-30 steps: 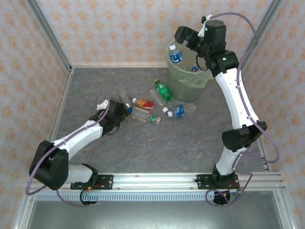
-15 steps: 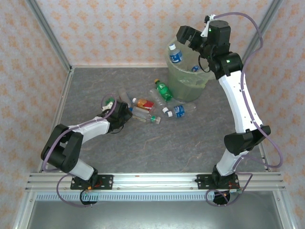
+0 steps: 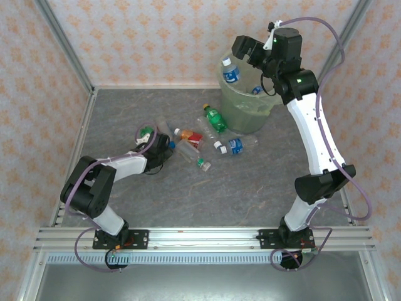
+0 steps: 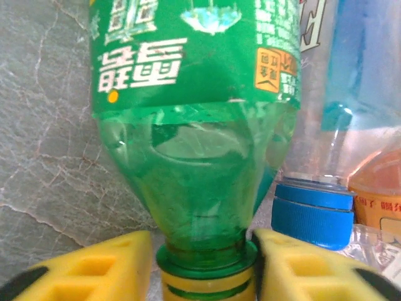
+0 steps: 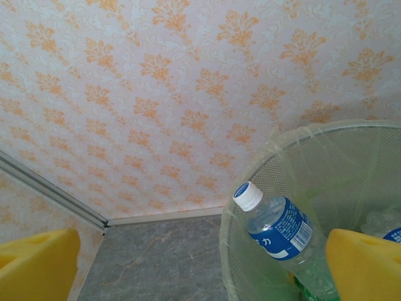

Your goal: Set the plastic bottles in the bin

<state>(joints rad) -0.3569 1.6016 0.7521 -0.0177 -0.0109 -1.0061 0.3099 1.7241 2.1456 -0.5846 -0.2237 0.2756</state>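
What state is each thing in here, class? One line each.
Left gripper: closing on the green bottle's neck.
Green bottle: not yet gripped, neck between the fingers.
Right gripper: open, above the bin.
Bin: upright, bag-lined, bottles inside.
Blue-label bottle: capped, in the bin, leaning on its rim.
Loose bottles: lying outside the bin.

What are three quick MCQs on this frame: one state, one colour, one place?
1. State of right tool: A open, B shut empty, C shut on a bottle.
2. Colour of cap beside green bottle, left wrist view: A red, B blue, C white.
3. Place of white-capped bottle: A in bin, B in right tool, C beside green bottle.
Key: 1A, its yellow fingers stand wide apart, gripping nothing; 2B, it is plainly blue; 3A, it leans inside the bin's rim.
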